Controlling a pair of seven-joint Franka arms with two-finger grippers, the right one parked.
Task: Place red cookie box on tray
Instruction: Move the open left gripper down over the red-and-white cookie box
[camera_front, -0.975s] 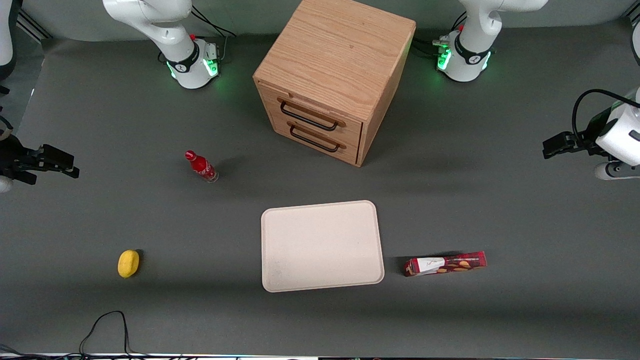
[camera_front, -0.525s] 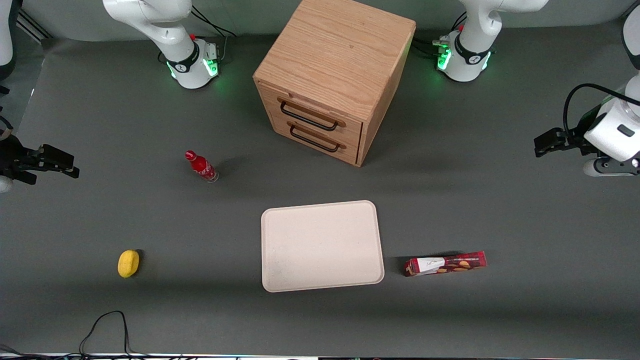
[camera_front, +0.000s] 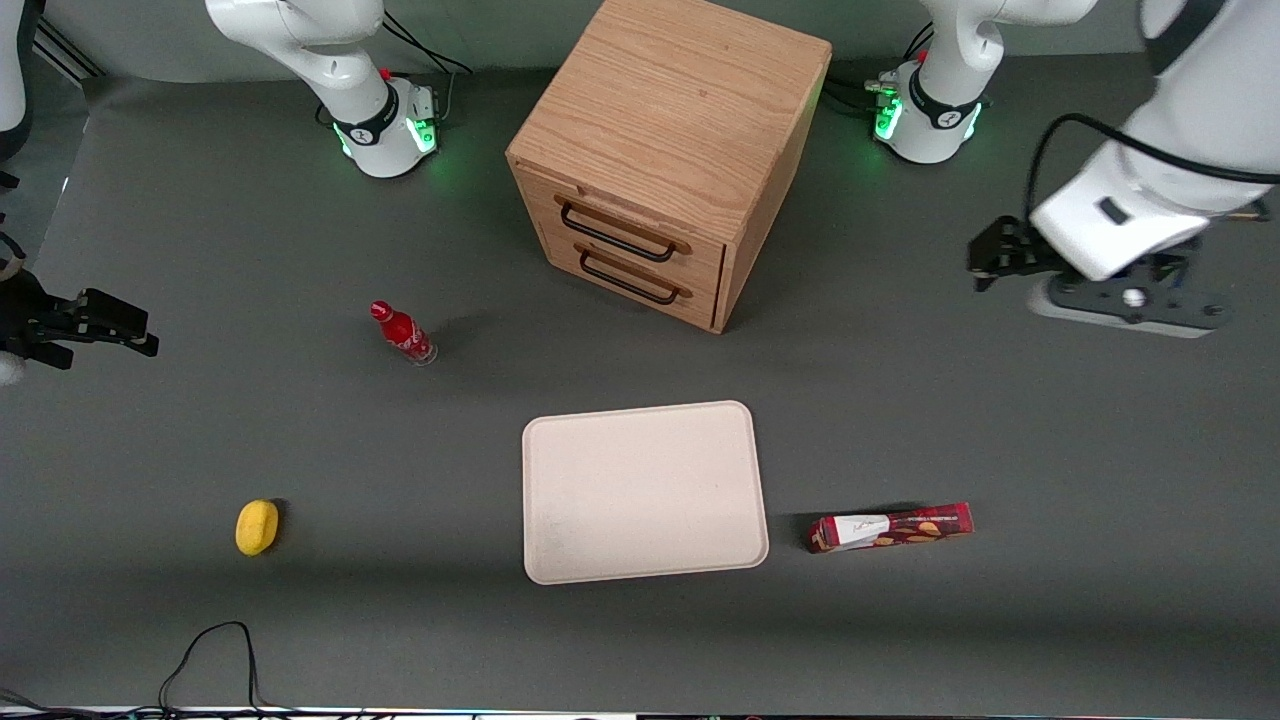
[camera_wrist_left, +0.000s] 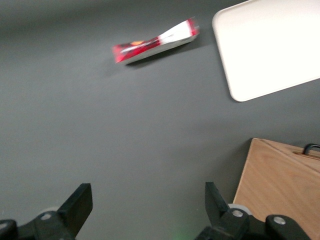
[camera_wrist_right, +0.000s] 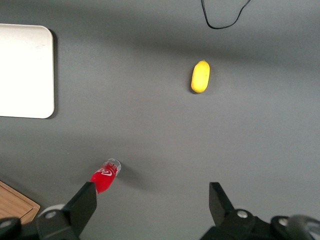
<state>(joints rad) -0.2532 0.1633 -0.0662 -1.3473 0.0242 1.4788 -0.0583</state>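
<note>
Gripper (camera_front: 985, 262) hung above bare desk (camera_front: 1000, 420) toward the working arm's end, farther from the front camera than the box (camera_front: 890, 527) and well apart from it. Its fingers (camera_wrist_left: 80, 200) stood spread wide in the left wrist view, with nothing between them but grey desk surface.

The box lay flat on the desk just beside the tray (camera_front: 643, 490), not touching it, a strip of desk showing between the two. It ran lengthwise along the desk, its white-patched end turned toward the tray and its dark-red end pointing toward the working arm's end. In the left wrist view the box (camera_wrist_left: 155, 41) looked blurred, near one rounded corner of the tray (camera_wrist_left: 270, 45).

The tray sat flat near the middle of the desk with nothing on it. The cabinet (camera_front: 665, 150) stood farther from the front camera than the tray, both drawers closed, each with a dark handle; a corner of it (camera_wrist_left: 280, 190) showed in the left wrist view.

Toward the parked arm's end, a bottle (camera_front: 402, 332) stood on the desk, and a lemon (camera_front: 257, 526) lay nearer the front camera than the bottle. A black cable (camera_front: 215, 655) looped at the desk's edge nearest that camera.
</note>
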